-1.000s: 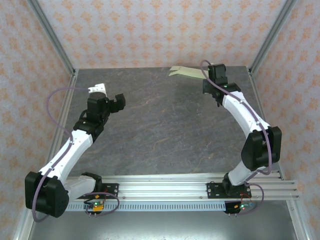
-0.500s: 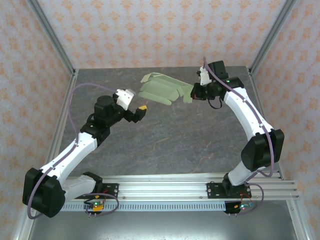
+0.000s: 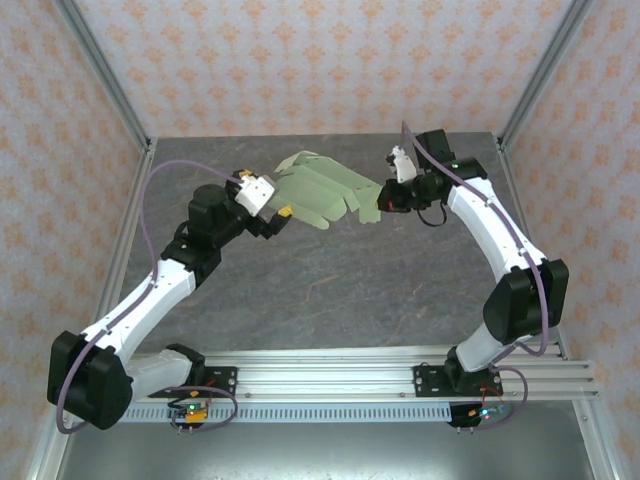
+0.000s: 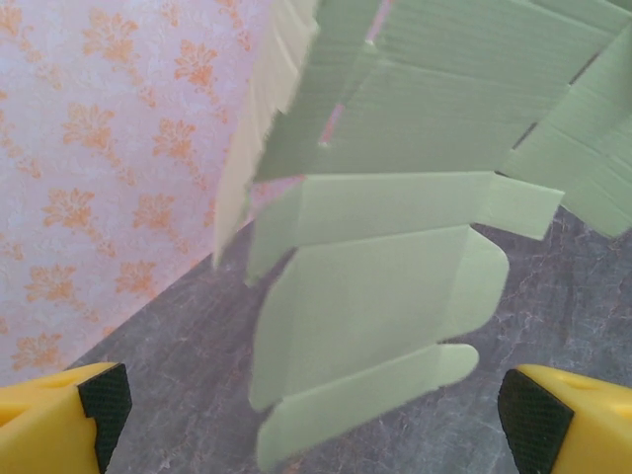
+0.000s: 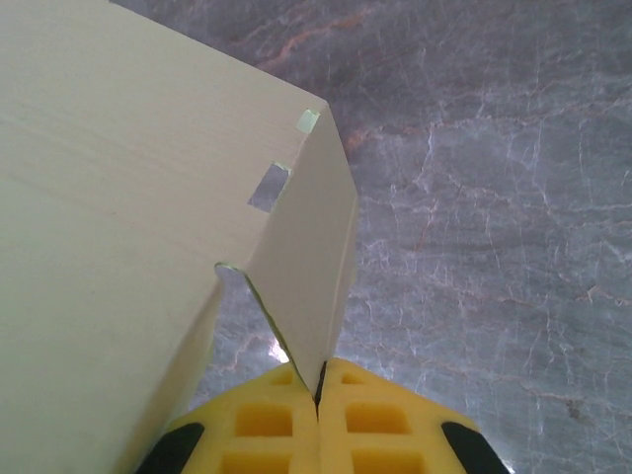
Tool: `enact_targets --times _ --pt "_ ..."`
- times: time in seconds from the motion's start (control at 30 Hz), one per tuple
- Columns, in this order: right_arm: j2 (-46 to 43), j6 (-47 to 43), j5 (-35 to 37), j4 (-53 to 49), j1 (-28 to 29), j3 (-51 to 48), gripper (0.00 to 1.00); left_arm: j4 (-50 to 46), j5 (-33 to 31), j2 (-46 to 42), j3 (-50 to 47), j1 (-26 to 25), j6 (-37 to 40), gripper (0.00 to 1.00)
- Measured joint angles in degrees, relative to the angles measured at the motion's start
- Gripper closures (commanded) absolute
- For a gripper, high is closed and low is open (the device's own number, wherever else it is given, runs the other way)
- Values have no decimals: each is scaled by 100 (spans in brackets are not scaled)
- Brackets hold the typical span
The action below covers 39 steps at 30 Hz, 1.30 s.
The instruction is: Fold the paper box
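The paper box (image 3: 322, 188) is a flat pale green die-cut sheet with flaps, held up in the air over the back middle of the table. My right gripper (image 3: 384, 197) is shut on its right edge. In the right wrist view the yellow fingers (image 5: 267, 420) pinch a thin flap of the paper box (image 5: 118, 217) at the right gripper (image 5: 318, 393). My left gripper (image 3: 277, 217) is open just left of the sheet. In the left wrist view the paper box (image 4: 385, 286) hangs ahead of the left gripper (image 4: 316, 420), its lower flaps reaching down between the wide-apart fingertips (image 4: 59, 415).
The grey marbled table (image 3: 330, 280) lies under the sheet. Patterned walls and metal corner posts (image 3: 100, 65) close in the back and sides. An aluminium rail (image 3: 330, 375) with both arm bases runs along the near edge.
The right arm swung the sheet from the back of the table leftward toward the middle, turning it broadside. The left arm reached up and right to the sheet's left edge.
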Motion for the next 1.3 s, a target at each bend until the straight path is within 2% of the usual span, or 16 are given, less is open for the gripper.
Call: enact_targets --times 0.2,0.57,0.6,0.7,0.87,0.93,1.07,1.1,1.17,1.23,1.3 --pt "-13 -221 7 -85 68 -131 100 90 0 107 79 0 146 6" --pt "-11 -450 4 -262 157 -157 100 76 149 538 476 0 518 33" --pt "-11 -472 4 -275 170 -157 100 70 181 570 509 0 566 39" --pt "-11 -531 2 -332 197 -157 100 -48 243 673 691 0 704 51" --pt "-11 -599 -46 -382 210 -157 100 -240 396 870 1106 0 866 54" --pt "-11 -605 -79 -400 210 -157 100 -264 439 901 1165 0 925 64" --pt "-11 -623 -98 -404 210 -157 100 -437 487 975 1298 0 1001 95" --pt "-11 -623 -103 -415 208 -157 97 -516 498 1003 1353 2 1054 100" --pt "-11 -623 -105 -417 208 -157 83 -680 525 1043 1458 9 1119 100" --pt "-17 -621 -127 -407 208 -168 65 -813 549 1054 1508 9 1086 100" --pt "-90 -590 -136 -289 210 -262 53 -901 590 1051 1513 11 979 100"
